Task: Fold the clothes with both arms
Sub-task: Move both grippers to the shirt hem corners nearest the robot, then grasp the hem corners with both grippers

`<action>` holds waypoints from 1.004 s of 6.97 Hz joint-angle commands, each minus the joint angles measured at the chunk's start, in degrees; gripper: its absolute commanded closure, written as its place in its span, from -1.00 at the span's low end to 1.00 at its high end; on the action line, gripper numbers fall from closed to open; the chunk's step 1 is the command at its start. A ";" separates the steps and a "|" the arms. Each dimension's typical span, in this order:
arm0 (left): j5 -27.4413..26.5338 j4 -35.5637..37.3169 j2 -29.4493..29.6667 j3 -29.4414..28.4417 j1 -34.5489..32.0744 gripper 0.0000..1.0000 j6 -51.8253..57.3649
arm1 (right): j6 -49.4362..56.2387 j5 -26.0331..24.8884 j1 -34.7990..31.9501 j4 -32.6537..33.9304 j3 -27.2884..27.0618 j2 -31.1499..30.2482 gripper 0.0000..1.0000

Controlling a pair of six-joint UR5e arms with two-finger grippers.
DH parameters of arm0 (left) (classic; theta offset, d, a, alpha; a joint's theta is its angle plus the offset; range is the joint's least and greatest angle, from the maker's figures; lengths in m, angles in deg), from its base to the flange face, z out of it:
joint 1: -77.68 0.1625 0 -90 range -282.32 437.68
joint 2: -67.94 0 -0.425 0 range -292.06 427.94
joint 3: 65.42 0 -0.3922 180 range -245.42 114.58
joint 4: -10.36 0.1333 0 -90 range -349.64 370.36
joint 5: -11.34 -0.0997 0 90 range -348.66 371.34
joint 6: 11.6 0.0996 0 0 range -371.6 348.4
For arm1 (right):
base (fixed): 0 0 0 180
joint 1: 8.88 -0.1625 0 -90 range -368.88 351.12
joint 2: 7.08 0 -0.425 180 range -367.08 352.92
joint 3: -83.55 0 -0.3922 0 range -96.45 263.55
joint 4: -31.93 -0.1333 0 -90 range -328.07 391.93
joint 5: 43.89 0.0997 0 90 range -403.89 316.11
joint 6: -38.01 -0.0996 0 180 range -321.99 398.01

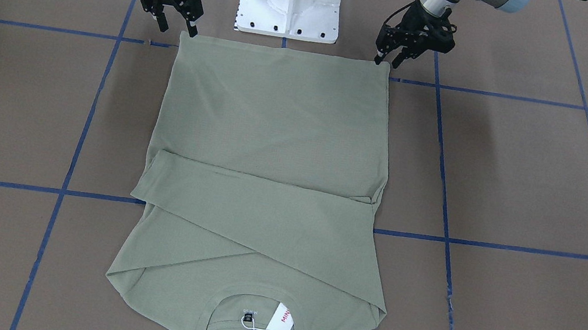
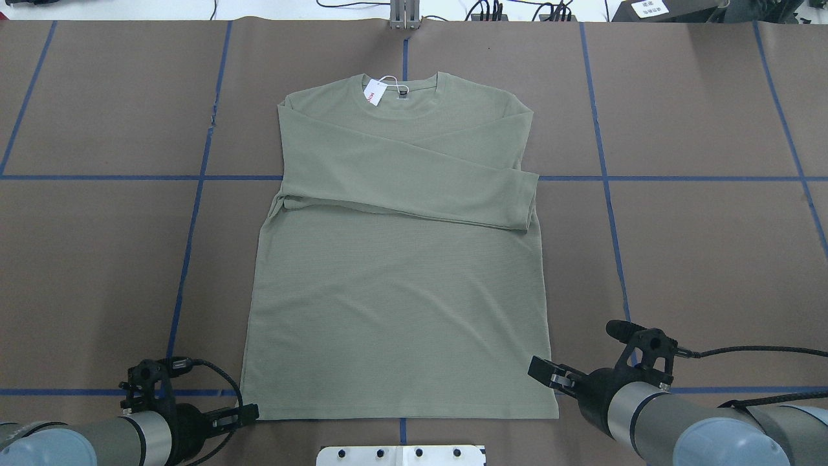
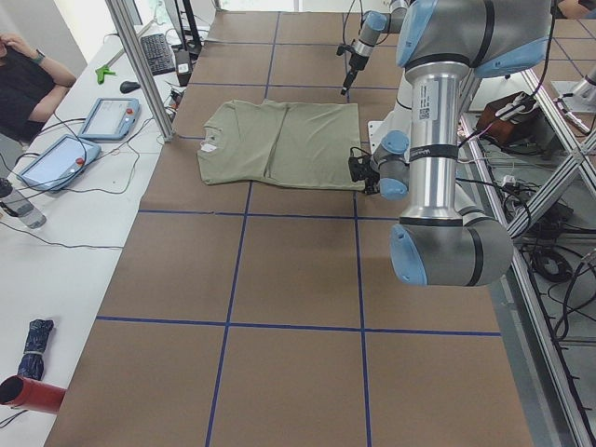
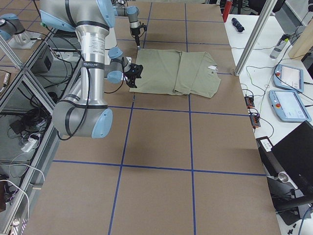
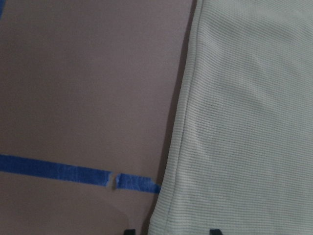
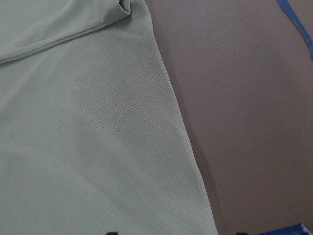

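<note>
shirt (image 2: 394,310) flat on table (image 2: 711,259), sleeves crossed over chest (hang tag (image 2: 374,92) at collar), hem toward robot. left gripper (image 1: 387,60) and right gripper (image 1: 177,28): fingers apart, one at each hem corner; contact with cloth unclear.

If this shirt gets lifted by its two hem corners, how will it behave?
Probably floppy: the shirt lies flat with soft wrinkles, so the middle would sag. The crossed sleeves only lie on top and may slide off. The hang tag would likely dangle on its string.
</note>
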State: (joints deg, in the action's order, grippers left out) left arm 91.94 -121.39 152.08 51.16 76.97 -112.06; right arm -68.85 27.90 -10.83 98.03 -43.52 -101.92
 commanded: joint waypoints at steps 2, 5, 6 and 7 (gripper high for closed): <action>0.00 0.00 0.50 -0.39 0.26 0.04 -1.57 | -0.01 -0.69 0.37 0.00 -0.02 0.00 -0.69; 0.00 0.00 1.21 -0.39 0.26 1.00 -1.76 | -0.01 -0.78 0.54 0.00 0.07 0.00 -0.70; -0.61 0.00 1.21 -0.13 0.18 1.00 -1.76 | -0.96 -2.35 1.85 0.35 0.07 0.26 -0.69; -0.70 0.00 1.47 0.65 0.00 1.00 -1.76 | -4.89 -3.23 3.17 4.09 -0.02 1.05 -0.63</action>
State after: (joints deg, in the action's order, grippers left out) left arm 91.49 -121.39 153.36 51.13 77.13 -113.81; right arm -70.47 25.83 -9.08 99.16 -43.47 -101.55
